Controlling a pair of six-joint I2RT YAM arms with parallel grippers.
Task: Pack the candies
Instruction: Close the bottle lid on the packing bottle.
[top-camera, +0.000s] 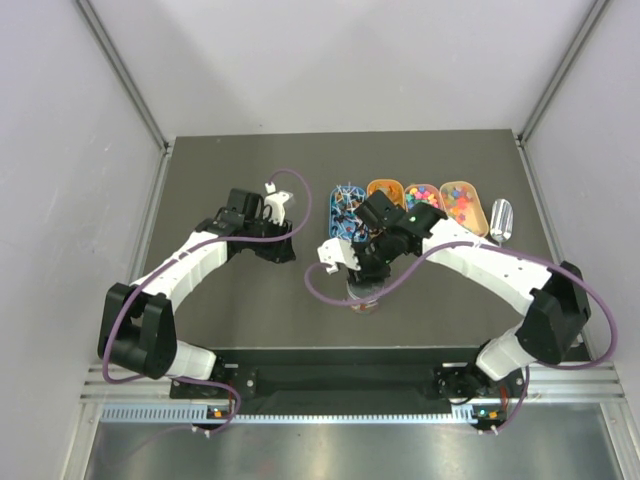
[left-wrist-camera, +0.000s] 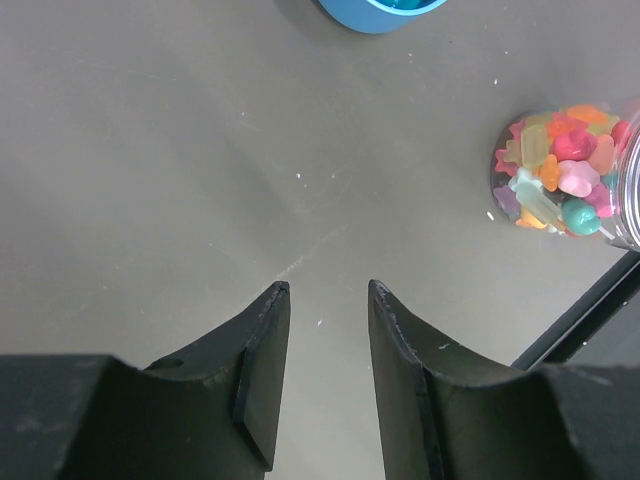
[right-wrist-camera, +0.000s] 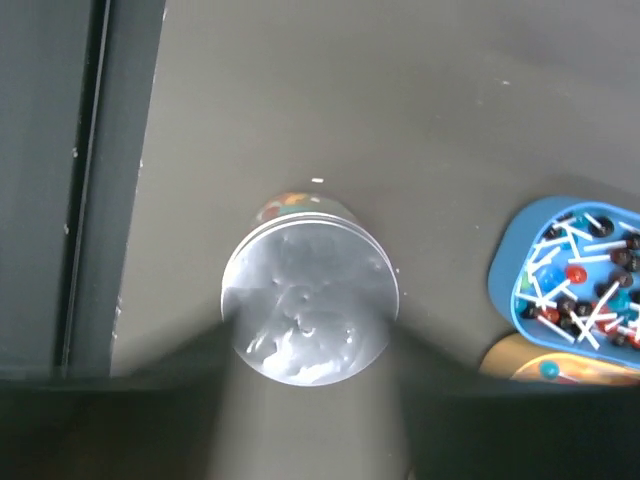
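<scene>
The candies (left-wrist-camera: 560, 170) fill a clear round jar (top-camera: 366, 298) standing at the table's front middle; they show pink, yellow, orange and green through its wall in the left wrist view. More candies (top-camera: 424, 194) lie in the oval trays at the back. The jar's silver lid (right-wrist-camera: 310, 300) sits on top, and my right gripper (right-wrist-camera: 310, 335) is closing around it from above, its fingers blurred on either side. My left gripper (left-wrist-camera: 325, 290) is open and empty, low over bare table to the left of the jar. It also shows in the top view (top-camera: 280, 203).
Several oval trays stand in a row behind the jar: a blue one (top-camera: 347, 212) holding lollipops, then orange ones (top-camera: 385, 190) to its right. The blue tray also shows in the right wrist view (right-wrist-camera: 505, 280). A silver scoop (top-camera: 500, 220) lies at the far right.
</scene>
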